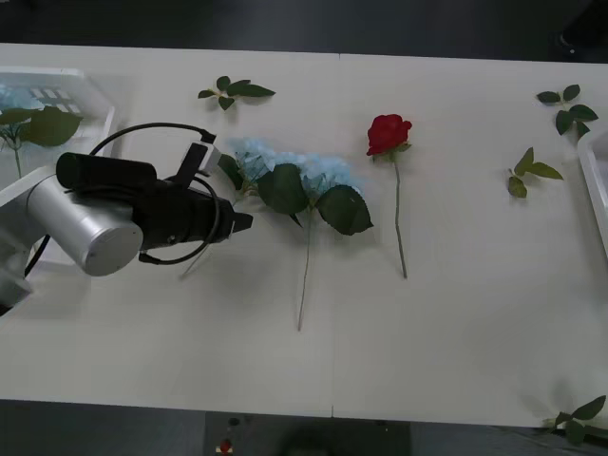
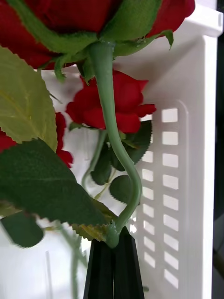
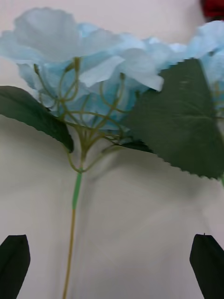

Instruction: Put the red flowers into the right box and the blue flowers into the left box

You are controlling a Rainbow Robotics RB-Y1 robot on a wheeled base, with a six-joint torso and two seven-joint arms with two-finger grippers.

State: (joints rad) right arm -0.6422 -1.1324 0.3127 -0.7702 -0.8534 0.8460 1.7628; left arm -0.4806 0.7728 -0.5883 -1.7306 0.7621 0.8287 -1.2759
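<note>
Red flower [image 2: 112,140] stem clamped in right hand [image 2: 113,243]; left hand [image 3: 112,264] apart nr blue flowers [image 3: 93,70].

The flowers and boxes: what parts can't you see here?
- Right box: front view's edge cuts it off; only its rim shows.
- Left box: front view's edge cuts it.
- Held red rose: right wrist view crops its bloom.
- Blue flower's stem: bottom end leaves the left wrist view between the open left tool.

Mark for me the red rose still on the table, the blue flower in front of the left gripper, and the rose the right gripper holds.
red rose [image 1: 389,133]: front view, on its bloom.
blue flower [image 3: 70,51]: left wrist view, on its pale petals.
held rose [image 2: 114,145]: right wrist view, on its green stem.
</note>
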